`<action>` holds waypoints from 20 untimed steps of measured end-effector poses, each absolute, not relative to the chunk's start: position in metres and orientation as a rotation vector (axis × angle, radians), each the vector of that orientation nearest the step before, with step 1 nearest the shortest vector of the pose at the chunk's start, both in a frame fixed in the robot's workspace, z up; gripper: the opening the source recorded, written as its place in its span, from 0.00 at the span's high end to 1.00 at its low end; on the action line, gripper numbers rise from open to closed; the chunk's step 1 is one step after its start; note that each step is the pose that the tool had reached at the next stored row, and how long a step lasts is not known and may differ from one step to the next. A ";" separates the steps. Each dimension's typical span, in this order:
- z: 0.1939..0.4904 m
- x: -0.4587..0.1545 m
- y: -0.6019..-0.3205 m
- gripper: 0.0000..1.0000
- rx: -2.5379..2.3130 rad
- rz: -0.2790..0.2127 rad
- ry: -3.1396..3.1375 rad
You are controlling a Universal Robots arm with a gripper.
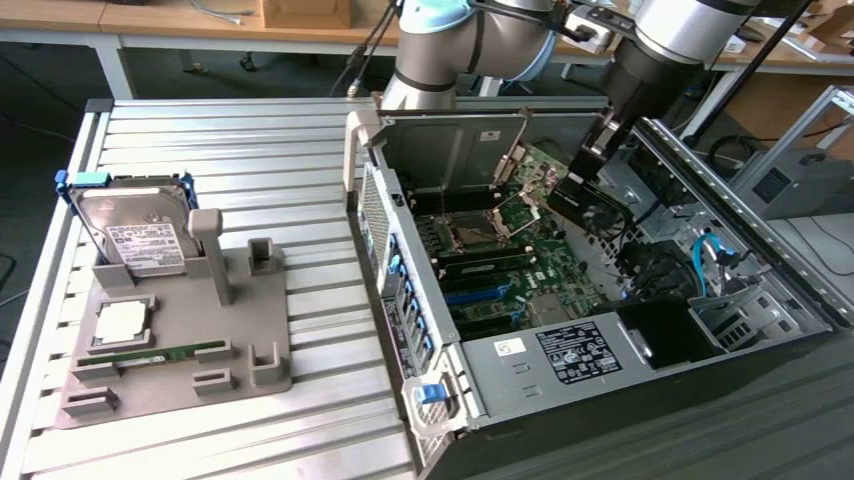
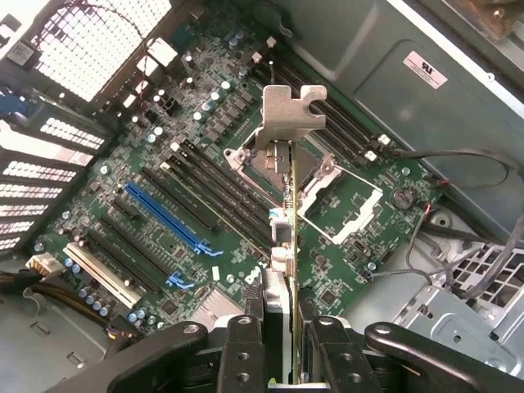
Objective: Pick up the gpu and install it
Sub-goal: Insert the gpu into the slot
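Observation:
The gpu [image 1: 587, 203] hangs tilted inside the open computer case [image 1: 574, 350], above the motherboard [image 1: 494, 270]. My gripper [image 1: 603, 140] reaches down into the case and is shut on the card. In the wrist view the gpu [image 2: 292, 229] is seen edge-on between my fingers [image 2: 244, 352], with its silver bracket [image 2: 288, 115] at the far end. My gripper [image 2: 286, 332] clamps the card's top edge. Below it lies the motherboard [image 2: 205, 164], and a long blue slot [image 2: 168, 217] sits off to one side of the card, clear of it.
On the slatted table [image 1: 227, 150] at the exterior view's left, a grey holder [image 1: 174, 390] carries a hard drive [image 1: 134, 235], a CPU [image 1: 120, 318] and a RAM stick [image 1: 154, 353]. Blue cables [image 1: 714, 255] and drive cages line the case's far side.

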State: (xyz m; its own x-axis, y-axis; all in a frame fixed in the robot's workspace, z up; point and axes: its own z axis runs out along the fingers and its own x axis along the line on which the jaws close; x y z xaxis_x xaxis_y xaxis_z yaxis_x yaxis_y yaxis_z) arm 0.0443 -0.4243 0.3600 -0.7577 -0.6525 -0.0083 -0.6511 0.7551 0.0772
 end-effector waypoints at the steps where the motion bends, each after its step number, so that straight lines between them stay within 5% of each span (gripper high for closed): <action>1: 0.360 0.044 -0.424 0.73 1.093 -0.117 -2.923; 20: 0.360 0.044 -0.424 0.73 1.217 -0.116 -2.869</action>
State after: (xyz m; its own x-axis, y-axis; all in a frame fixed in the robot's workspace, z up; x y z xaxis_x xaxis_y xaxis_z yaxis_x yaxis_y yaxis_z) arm 0.0443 -0.4243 0.3600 -0.6952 -0.7188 -0.0083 -0.7171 0.6927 0.0772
